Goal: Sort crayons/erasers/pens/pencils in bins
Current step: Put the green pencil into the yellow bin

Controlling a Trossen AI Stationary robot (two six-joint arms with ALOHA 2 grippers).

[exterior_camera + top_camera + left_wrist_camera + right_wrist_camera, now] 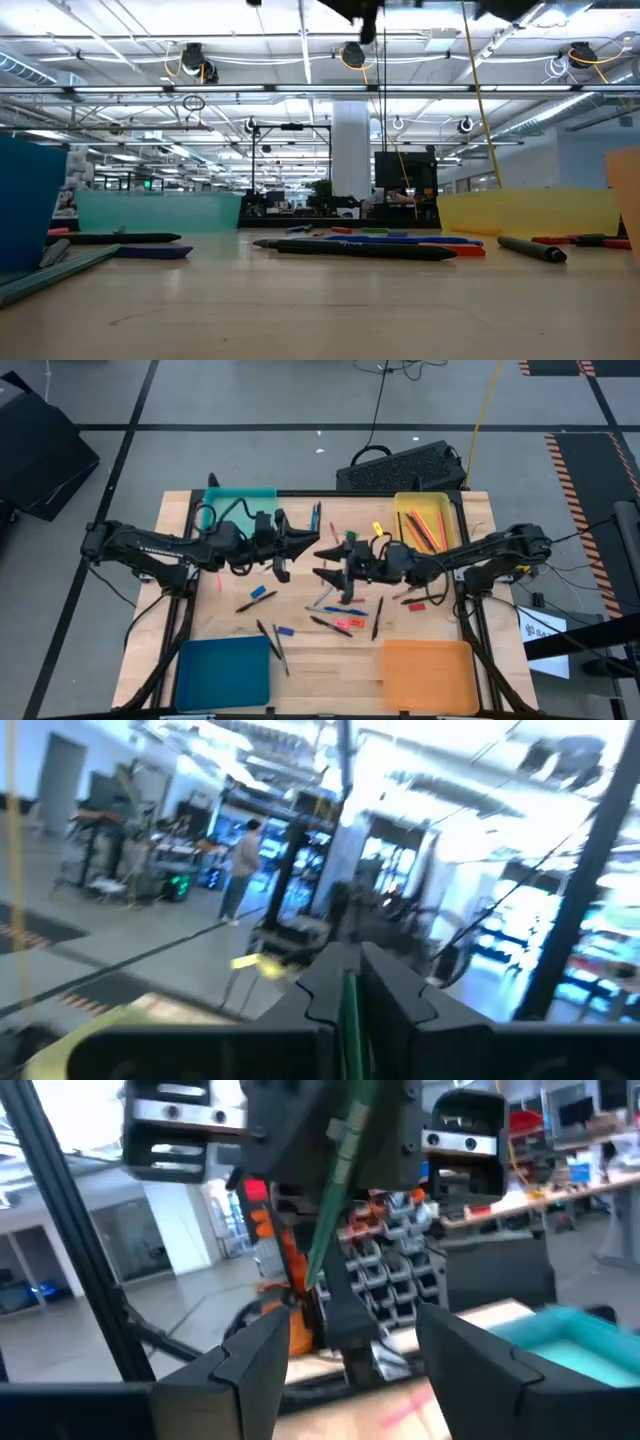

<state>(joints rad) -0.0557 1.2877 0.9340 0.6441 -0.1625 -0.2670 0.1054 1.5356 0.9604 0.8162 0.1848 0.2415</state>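
Left tool (pixel 350 1005): I am clamping a green pencil (pixel 348 1010) above mid-bench.
Right tool (pixel 350 1345): I am spreading its fingers, facing the pencil.
Handover: I am judging alignment matters first.

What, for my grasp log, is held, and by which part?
A green pencil, pinched near one end by the left gripper; the right gripper holds nothing.
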